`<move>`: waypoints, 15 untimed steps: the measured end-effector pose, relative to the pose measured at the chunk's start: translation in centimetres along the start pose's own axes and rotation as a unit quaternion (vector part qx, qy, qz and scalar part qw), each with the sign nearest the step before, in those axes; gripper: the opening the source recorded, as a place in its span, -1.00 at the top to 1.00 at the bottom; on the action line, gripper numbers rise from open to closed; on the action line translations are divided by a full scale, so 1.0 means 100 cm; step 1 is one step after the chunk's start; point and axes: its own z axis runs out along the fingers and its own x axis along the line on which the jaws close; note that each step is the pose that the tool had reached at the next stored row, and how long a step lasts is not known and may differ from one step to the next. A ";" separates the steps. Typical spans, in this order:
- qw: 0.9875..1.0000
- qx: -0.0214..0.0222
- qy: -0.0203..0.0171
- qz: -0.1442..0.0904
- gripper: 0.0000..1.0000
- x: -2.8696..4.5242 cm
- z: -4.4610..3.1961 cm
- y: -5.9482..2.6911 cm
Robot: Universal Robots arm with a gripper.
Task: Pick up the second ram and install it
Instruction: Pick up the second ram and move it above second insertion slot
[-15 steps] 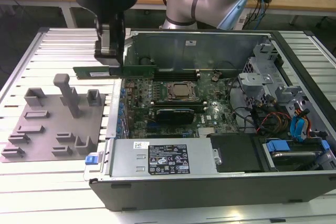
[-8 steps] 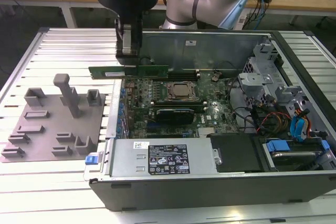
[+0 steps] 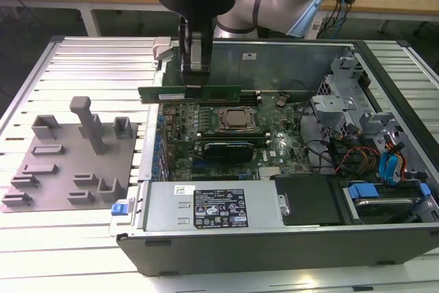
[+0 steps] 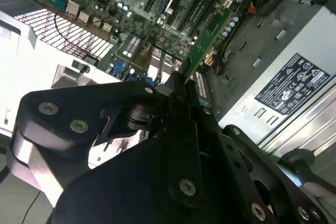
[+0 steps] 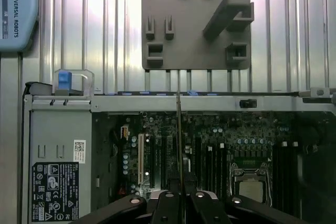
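In the exterior view the second ram (image 3: pixel 216 92), a thin green stick, hangs level and on edge over the far part of the motherboard (image 3: pixel 226 138) inside the open computer case. My gripper (image 3: pixel 195 73) is shut on it from above, near its middle. The second wrist view shows the ram (image 4: pixel 207 35) sticking out from between my black fingers (image 4: pixel 181 103) toward the board's slots. In the first wrist view the ram (image 5: pixel 179 145) is edge-on, a thin line over the motherboard (image 5: pixel 220 145).
The grey holder tray (image 3: pixel 68 162) lies on the slatted table at the exterior view's left, outside the case. A power supply (image 3: pixel 212 207) fills the near side of the case. Drive cages and cables (image 3: pixel 370 135) crowd the right. The processor (image 3: pixel 236 120) sits mid-board.
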 end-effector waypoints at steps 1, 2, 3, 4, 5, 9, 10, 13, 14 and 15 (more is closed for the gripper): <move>1.000 0.000 0.000 0.000 0.78 0.0000 -0.0001 -0.0034; 1.000 0.000 0.000 0.000 0.78 0.0000 -0.0004 -0.0082; 1.000 0.000 0.000 0.000 0.78 -0.0001 -0.0005 -0.0122; 1.000 0.000 0.000 0.000 0.78 -0.0001 -0.0007 -0.0161; 1.000 0.000 0.000 0.000 0.78 -0.0001 -0.0008 -0.0185; 1.000 -0.001 0.000 0.000 0.78 -0.0002 -0.0012 -0.0296; 1.000 -0.001 0.000 0.000 0.78 -0.0002 -0.0014 -0.0328; 1.000 -0.002 0.000 0.000 0.78 -0.0007 -0.0021 -0.0510; 1.000 -0.002 0.000 0.000 0.78 -0.0009 -0.0023 -0.0551; 1.000 -0.002 -0.001 0.000 0.78 -0.0011 -0.0023 -0.0576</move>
